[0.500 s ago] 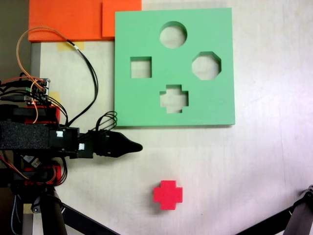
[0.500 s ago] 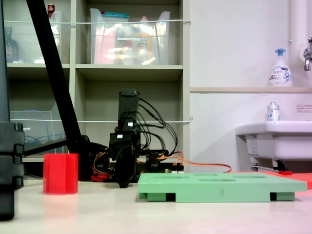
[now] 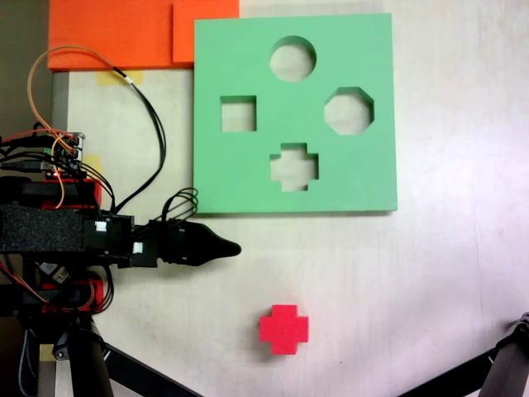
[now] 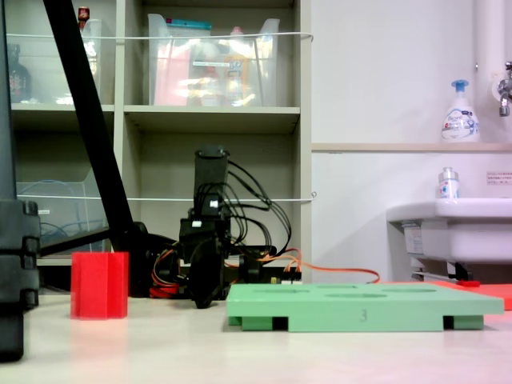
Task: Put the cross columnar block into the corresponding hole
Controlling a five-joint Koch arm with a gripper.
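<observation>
Seen from above, a pale tabletop (image 3: pixel 430 273) holds a flat green square foam board (image 3: pixel 240 174) with four cutouts: a circle at the top, a square at the left, an octagon at the right and, nearest the lower edge, the plus-shaped cutout (image 3: pixel 294 166). All four are empty.

The small bright red foam block with a plus-shaped cross-section (image 3: pixel 283 328) stands on the table below the board, well apart from it and roughly in line with the plus-shaped cutout. In the low side view the same block (image 4: pixel 99 285) stands upright on the table at the left, and the board (image 4: pixel 364 306) lies flat at the right, raised on short feet.

The black robot arm reaches in from the left edge of the top view, lying low and horizontal. Its dark gripper (image 3: pixel 230 246) tapers to a single point just below the board's lower left corner — not touching the board, and well apart from the block. The jaws appear pressed together into that one tip, holding nothing. In the side view the gripper (image 4: pixel 205 298) points toward the camera, between block and board.

Orange foam sheets (image 3: pixel 116 33) lie at the upper left, beside the board.
</observation>
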